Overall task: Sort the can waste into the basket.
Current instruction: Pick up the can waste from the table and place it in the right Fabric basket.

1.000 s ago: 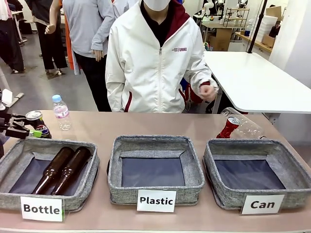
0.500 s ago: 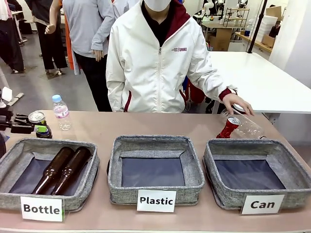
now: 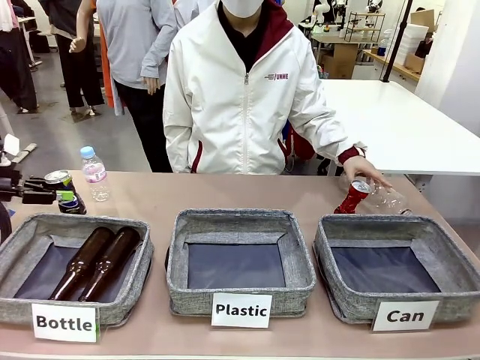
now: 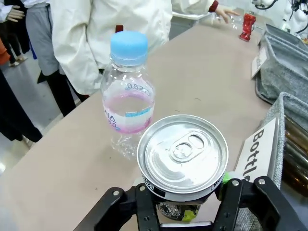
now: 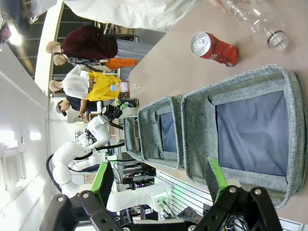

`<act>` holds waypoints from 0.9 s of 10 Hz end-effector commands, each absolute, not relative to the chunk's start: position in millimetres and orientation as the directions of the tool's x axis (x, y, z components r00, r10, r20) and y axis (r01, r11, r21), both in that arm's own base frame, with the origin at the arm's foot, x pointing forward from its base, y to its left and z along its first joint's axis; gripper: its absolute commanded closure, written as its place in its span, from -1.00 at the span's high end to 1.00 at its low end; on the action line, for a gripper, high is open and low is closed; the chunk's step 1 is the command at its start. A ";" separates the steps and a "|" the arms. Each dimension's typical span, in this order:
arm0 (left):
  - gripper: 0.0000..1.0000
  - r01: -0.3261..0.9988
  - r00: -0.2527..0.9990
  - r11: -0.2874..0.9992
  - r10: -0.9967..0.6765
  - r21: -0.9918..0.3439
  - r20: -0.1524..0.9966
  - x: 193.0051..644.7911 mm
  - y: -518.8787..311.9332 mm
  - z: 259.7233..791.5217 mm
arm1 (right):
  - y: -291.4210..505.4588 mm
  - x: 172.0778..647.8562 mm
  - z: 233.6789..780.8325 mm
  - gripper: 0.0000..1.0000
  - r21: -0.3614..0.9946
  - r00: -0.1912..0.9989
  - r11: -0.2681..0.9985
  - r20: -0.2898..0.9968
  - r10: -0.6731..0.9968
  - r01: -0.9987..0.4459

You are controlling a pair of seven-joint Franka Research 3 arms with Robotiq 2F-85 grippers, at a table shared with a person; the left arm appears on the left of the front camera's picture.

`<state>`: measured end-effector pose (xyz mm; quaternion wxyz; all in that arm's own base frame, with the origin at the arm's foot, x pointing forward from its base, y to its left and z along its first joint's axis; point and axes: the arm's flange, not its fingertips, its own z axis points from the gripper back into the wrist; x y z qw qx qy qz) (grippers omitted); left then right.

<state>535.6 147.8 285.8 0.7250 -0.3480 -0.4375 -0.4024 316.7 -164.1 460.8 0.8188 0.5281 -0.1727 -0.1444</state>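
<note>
Left pincer (image 4: 185, 210) closed on the small dark blue-black metal drink can (image 3: 60, 182) with the silver top, one finger at each side, at the left end of the light brown table (image 3: 225, 191). Can upright, behind the far left corner of the shallow grey fabric basket labelled "Bottle" (image 3: 142, 247). Not clear whether resting on the table or raised just off it. Just beside the can, a small clear plastic bottle with a blue cap and pink label (image 3: 94, 174), upright and apart from the pincer.

Right pincer (image 5: 161, 185) spread wide and holding nothing, hanging near the shallow square grey fabric basket with the white "Can" label (image 3: 322, 247). Only dark base showing inside that basket.

Second piece of can waste, a small red metal can with a silver top (image 3: 351, 198), tilted on the table just behind the far rim of the "Can" basket. Beside it, a larger clear plastic bottle (image 3: 382, 199) lying on its side. Person's hand (image 3: 367, 171) stretched out over that bottle, close to the red can's top.

Two brown glass bottles (image 3: 97, 259) lying side by side in the "Bottle" basket. Between the two outer baskets, a like grey basket labelled "Plastic" (image 3: 240, 217), only its dark base visible inside.
</note>
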 end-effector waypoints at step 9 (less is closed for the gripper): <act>-1.00 0.967 0.248 0.093 -0.141 -0.237 0.958 350.3 217.4 485.8 | -165.2 319.4 462.1 1.00 0.921 0.895 0.388 0.154 -0.419 0.022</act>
